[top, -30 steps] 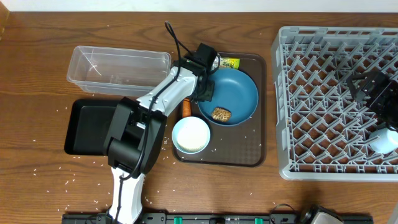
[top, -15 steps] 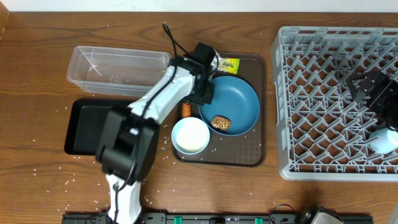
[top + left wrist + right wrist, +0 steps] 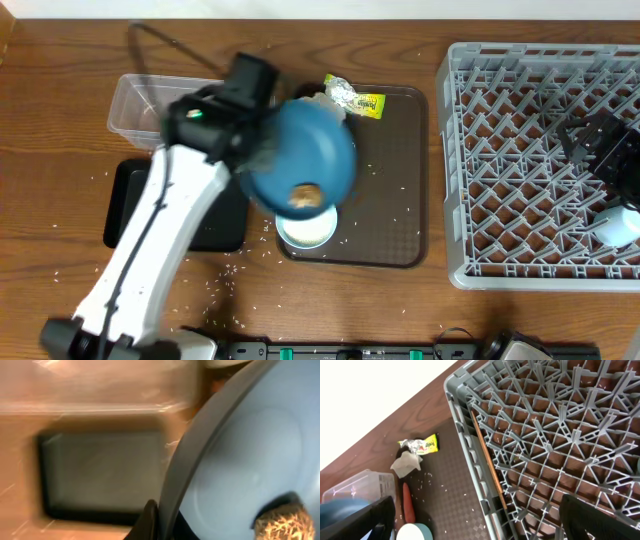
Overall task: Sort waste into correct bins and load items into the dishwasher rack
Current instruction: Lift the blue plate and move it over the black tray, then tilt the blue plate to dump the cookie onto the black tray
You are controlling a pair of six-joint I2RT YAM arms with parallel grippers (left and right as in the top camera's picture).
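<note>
Gripping large dark-blue round plate (image 3: 300, 160) by its rim in left gripper (image 3: 256, 152), brown food lump (image 3: 305, 195) aboard. Probably swing toward 8 o'clock: shallow black tub (image 3: 122, 200), nearest left arm.

Surface: brown wooden tabletop (image 3: 60, 120)
Left: clear plastic tub (image 3: 135, 103); shallow black tub (image 3: 122, 205) in front, seemingly just apart
Centre: dark-brown serving tray (image 3: 385, 205)
Right: grey dishwasher rack (image 3: 520, 150)
Scattered: white rice grains (image 3: 222, 272)

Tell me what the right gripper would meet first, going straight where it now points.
Most likely the dishwasher rack: its grey lattice fills the view ahead of the right gripper. Depth is unclear.
</note>
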